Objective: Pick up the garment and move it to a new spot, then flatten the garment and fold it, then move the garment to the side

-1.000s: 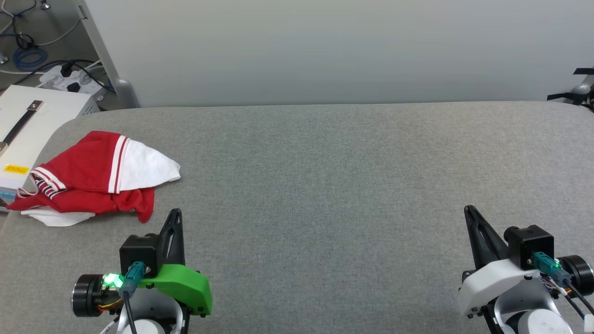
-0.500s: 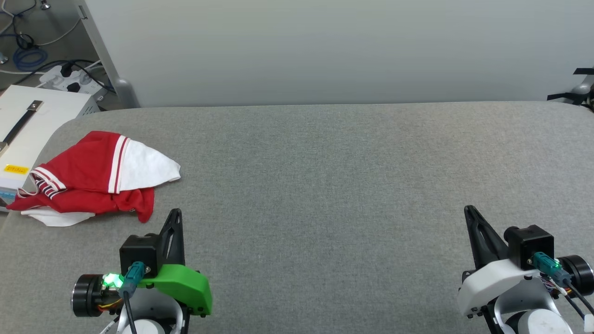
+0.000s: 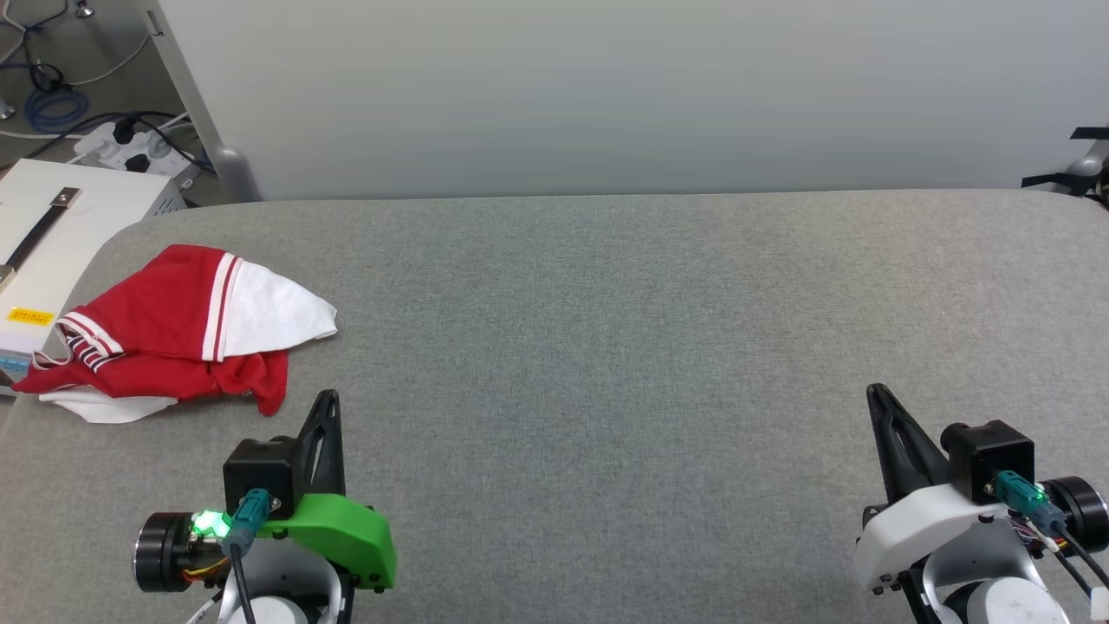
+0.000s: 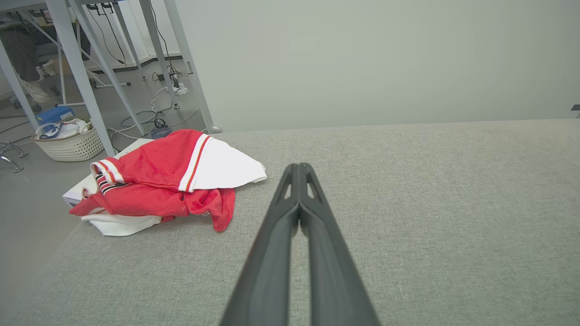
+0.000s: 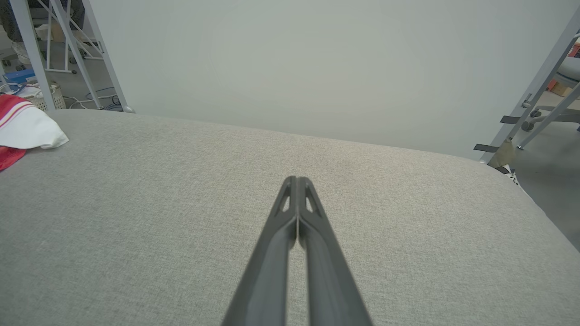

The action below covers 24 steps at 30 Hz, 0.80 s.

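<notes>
- Left gripper (image 3: 326, 400) is waiting at about seven o'clock of the grey padded table (image 3: 624, 329). Its two dark fingers are pressed flat together and pinching nothing.
- Right gripper (image 3: 875, 397) is sitting at about five o'clock, likewise closed tight and empty.
- The garment (image 3: 165, 334) is lying crumpled at about ten o'clock of the table, near the left edge. Its red body is bunched up, with a white sleeve spilling toward the middle. It is lying near the left gripper, at roughly its eleven o'clock, without touching it.
- I'm judging that the pick-up is not yet begun. The next move is calling for the left fingers to spread, reach toward eleven o'clock and pinch a raised fold.
- No chest print is showing in the bunch. A yellow label (image 3: 30, 315) on the white box (image 3: 61, 217) at nine o'clock is carrying writing too small to read.
</notes>
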{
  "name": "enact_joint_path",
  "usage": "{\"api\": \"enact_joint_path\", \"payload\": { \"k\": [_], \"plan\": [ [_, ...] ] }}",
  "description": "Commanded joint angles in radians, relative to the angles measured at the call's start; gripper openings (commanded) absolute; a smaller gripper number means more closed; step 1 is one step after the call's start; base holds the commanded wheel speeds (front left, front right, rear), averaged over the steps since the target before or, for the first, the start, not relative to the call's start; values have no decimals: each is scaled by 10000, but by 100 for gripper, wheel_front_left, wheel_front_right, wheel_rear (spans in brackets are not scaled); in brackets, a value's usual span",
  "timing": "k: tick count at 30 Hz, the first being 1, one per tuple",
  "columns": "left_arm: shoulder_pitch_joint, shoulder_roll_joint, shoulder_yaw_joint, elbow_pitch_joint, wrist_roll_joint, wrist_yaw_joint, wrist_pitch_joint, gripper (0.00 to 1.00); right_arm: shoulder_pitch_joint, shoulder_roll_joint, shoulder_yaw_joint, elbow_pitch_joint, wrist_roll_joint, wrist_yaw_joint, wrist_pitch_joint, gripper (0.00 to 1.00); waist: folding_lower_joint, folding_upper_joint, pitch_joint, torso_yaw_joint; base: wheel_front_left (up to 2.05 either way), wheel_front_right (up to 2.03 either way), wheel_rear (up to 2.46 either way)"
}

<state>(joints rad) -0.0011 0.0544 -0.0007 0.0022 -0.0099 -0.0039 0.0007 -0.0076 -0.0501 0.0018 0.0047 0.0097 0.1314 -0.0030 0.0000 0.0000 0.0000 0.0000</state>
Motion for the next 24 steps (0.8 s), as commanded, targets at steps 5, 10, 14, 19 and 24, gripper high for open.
{"api": "enact_joint_path", "payload": {
  "k": [5,10,14,19,24],
  "plan": [
    [11,-42,7,-22,99,39,-7,0,76,-1,-18,-47,-97,-7,30,0,0,0,0,0,0,0,0],
    [11,-42,7,-22,99,39,-7,0,76,-1,-18,-47,-97,-7,30,0,0,0,0,0,0,0,0],
    [0,4,-4,2,-3,-2,-1,100,0,0,2,4,9,0,-1,100,0,0,0,0,0,0,0],
    [2,2,-30,55,-83,6,-84,100,16,0,-11,47,101,0,-82,100,0,0,5,-1,0,0,0],
    [7,1,-63,126,-164,11,-184,100,21,0,-72,109,150,-1,-182,100,0,0,6,0,0,0,0]
  ]
}}
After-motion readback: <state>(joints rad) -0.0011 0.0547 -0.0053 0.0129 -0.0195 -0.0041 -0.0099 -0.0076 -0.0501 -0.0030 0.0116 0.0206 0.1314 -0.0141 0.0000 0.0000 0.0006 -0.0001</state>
